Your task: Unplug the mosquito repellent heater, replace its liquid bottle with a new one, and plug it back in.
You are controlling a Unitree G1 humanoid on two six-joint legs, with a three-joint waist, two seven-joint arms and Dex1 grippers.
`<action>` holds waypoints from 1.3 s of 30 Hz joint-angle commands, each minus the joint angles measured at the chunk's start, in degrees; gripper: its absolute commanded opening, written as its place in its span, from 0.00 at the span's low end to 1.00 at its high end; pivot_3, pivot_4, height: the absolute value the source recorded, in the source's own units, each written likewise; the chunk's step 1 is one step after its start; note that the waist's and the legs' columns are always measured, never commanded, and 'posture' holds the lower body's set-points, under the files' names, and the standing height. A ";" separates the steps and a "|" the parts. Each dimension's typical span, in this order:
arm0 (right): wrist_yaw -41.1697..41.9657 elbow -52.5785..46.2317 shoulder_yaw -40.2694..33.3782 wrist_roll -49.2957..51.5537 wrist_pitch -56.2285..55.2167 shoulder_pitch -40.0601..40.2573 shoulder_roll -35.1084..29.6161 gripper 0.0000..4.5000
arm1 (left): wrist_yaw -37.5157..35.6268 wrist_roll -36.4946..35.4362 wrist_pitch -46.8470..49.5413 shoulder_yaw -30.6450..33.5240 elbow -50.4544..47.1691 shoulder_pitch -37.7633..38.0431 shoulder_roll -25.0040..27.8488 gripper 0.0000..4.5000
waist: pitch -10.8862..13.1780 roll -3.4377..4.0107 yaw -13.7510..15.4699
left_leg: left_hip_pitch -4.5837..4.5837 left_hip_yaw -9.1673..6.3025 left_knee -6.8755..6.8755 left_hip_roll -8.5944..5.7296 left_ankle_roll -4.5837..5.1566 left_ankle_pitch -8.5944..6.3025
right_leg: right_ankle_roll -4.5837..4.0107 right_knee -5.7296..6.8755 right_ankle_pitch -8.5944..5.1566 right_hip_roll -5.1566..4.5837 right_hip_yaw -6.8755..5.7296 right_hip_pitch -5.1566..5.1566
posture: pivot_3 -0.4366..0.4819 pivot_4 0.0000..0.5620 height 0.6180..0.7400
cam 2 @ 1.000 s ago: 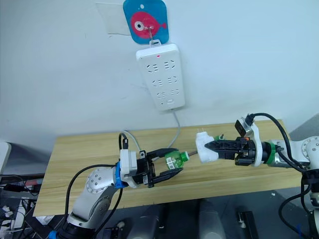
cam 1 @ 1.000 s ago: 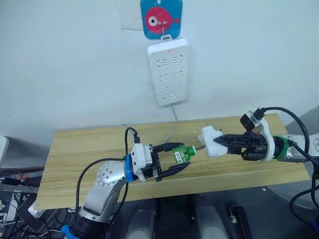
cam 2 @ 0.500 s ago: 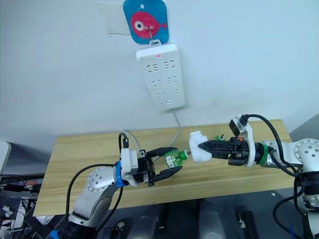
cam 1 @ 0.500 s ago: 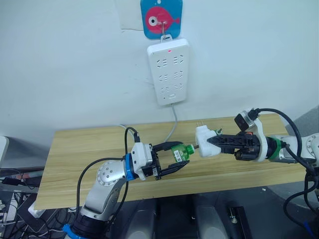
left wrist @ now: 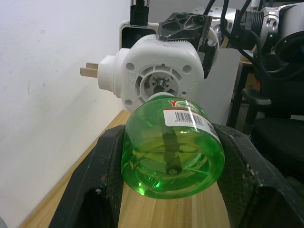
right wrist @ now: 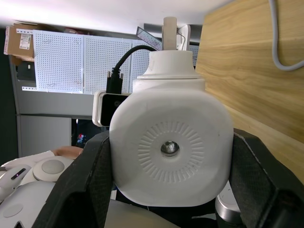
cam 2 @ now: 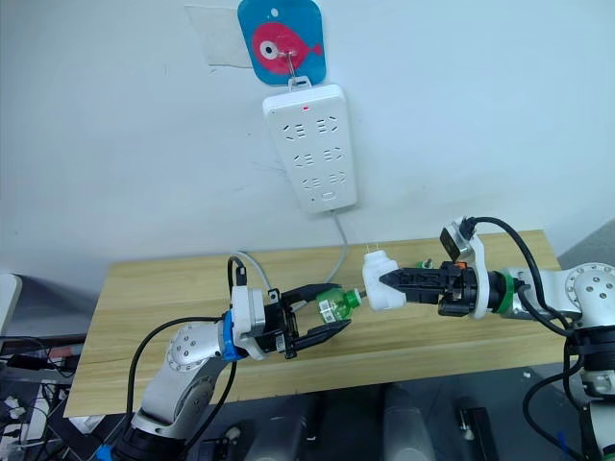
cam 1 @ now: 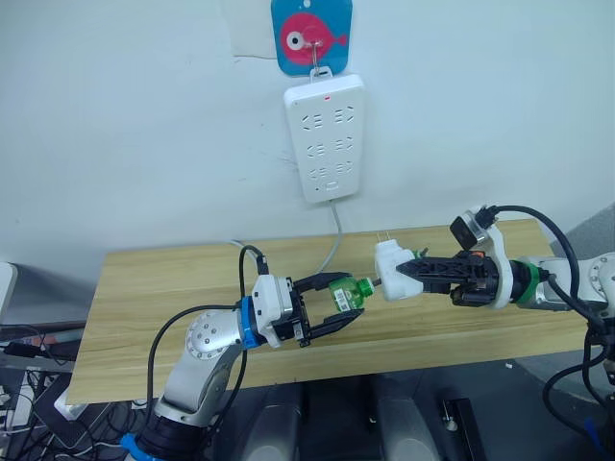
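Above the light wooden counter (cam 1: 144, 288), just in front of the wall, two things are being brought nose to nose. The small white rounded plastic mosquito repellent heater (cam 1: 396, 271) is clamped between the black fingers of the right gripper (cam 1: 408, 273), held off the counter, w/ its metal prongs (left wrist: 90, 71) sticking up and toward the wall. The green translucent liquid bottle w/ a barcode label (cam 1: 346, 293) is pinched by the left gripper (cam 1: 338, 303), fingers closed narrow on its body, neck aimed at the heater.

Orientation: bottle's long axis is laid roughly level, running across the counter toward the robot's right. In the left wrist view the heater's round socket (left wrist: 160, 85) is faced straight at the bottle top, prongs off to the side, so the axes look close to lined up, not yet seated.

Risks, as judged from here:
- Slight tilt btwn neck and socket → wick could be jammed or bent, or threads crossed.
- Push w/o enough grip → bottle could be slipped back thru the fingers, or the heater twisted in its hold.
- Either thing dropped → liquid spilled on the counter.

The long white multi-socket power strip (cam 1: 327, 139) is hung on the wall above, well apart, w/ its grey cord (cam 1: 333, 240) trailing down to the counter.
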 commanded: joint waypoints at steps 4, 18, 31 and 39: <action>-0.98 -0.37 -0.54 1.54 0.12 0.23 0.65 0.65 | -0.92 -1.04 -0.49 -1.93 -2.69 -0.99 -0.89 0.50 | 0.00 0.00 0.00 | 0.00 0.00 0.00 0.00 0.00 0.00 | 0.00 0.01 0.00 0.00 0.00 0.00 | 0.46 0.55 1.00; 3.28 -4.18 2.08 1.54 1.27 0.52 -1.74 0.65 | -1.49 -0.71 -0.80 -1.71 -1.62 -1.80 -1.36 0.50 | 0.00 0.00 -0.02 | 0.00 0.01 0.01 0.00 0.00 0.00 | 0.00 0.02 0.00 0.00 -0.01 0.00 | 0.46 0.55 1.00; 3.11 -1.03 2.60 1.54 2.78 -0.20 -3.52 0.65 | -2.09 -1.09 -0.37 -1.09 -1.62 -2.74 -1.28 0.50 | 0.00 0.00 0.01 | 0.00 0.00 0.02 -0.01 0.00 0.00 | 0.00 0.02 0.01 0.00 -0.01 0.00 | 0.46 0.57 1.00; 3.88 -0.53 3.38 1.54 2.85 -0.94 -3.99 0.65 | -2.13 -0.99 -0.35 -1.02 -1.52 -2.91 -1.43 0.50 | 0.00 0.00 -0.06 | 0.00 0.01 0.02 0.00 0.00 0.00 | 0.00 0.03 0.00 0.00 0.00 0.00 | 0.46 0.57 1.00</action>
